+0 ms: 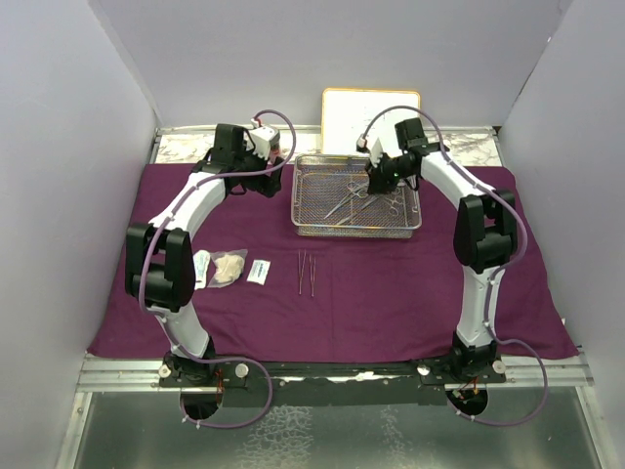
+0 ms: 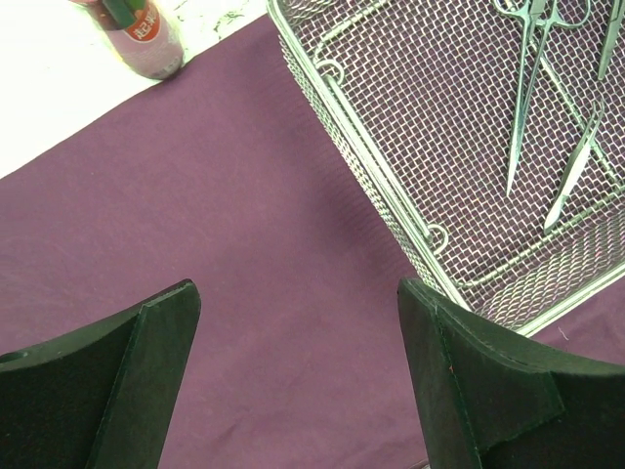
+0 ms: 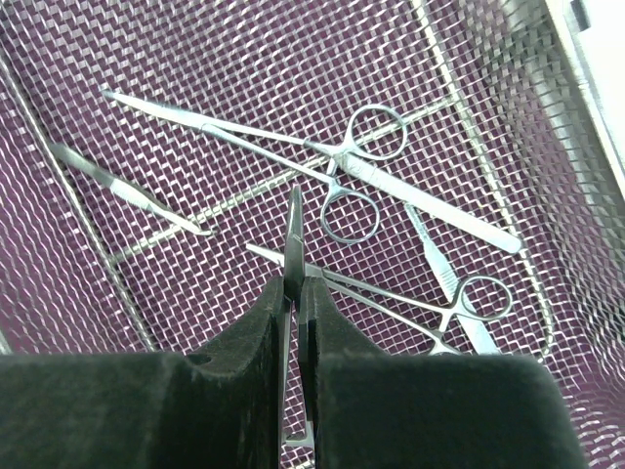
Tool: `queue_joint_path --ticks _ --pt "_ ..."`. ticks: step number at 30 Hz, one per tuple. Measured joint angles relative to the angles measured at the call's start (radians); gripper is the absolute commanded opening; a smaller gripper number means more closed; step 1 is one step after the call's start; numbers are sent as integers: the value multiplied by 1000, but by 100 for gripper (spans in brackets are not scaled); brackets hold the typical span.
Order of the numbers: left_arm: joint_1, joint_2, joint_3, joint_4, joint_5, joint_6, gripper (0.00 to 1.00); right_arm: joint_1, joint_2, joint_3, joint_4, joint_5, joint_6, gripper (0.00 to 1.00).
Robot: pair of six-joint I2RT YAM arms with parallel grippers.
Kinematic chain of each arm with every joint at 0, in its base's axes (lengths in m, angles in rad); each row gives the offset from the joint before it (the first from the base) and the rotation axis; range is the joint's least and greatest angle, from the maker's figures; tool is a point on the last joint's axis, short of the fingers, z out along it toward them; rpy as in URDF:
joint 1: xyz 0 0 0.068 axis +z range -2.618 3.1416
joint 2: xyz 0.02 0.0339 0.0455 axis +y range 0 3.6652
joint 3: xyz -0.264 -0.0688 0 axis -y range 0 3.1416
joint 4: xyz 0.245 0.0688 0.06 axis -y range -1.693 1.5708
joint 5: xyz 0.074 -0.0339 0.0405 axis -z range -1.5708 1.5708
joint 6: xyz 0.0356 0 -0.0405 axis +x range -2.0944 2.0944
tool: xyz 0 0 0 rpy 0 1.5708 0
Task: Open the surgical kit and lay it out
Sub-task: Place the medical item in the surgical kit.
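Note:
The dark purple cloth [image 1: 391, 293] lies spread on the table. The silver wire-mesh tray [image 1: 303, 227] stands on it at the back middle, with several steel clamps and forceps inside [image 3: 352, 161]. My right gripper [image 3: 295, 285] is over the tray, shut on slim steel forceps [image 3: 293, 230], whose tip sticks out past the pads. My left gripper [image 2: 298, 337] is open and empty over bare cloth, just left of the tray's wall [image 2: 361, 147]. Two slim forceps [image 1: 306, 273] lie on the cloth in front of the tray. Gauze [image 1: 229, 267] and small white packets [image 1: 259, 272] lie at the left.
A framed whiteboard [image 1: 371, 117] stands behind the tray. A small bottle with a red label [image 2: 137, 34] stands off the cloth's far edge near my left gripper. Grey walls close in the left, right and back.

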Motion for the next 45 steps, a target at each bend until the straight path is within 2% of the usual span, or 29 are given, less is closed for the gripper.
queue_joint_path --ticks 5,12,20,25,45 --pt "1 -12 0 8 -27 2 89 0 -61 -17 68 1 125 1" --pt "13 -17 -4 17 -75 9 99 31 -277 -165 208 34 321 1" --pt "40 -71 -35 21 -155 29 99 242 -495 -397 365 175 524 1" --pt "48 -108 -53 36 -196 31 99 325 -516 -468 390 193 657 1" --pt "48 -124 -104 42 -293 56 99 387 -688 -860 458 272 1009 1"
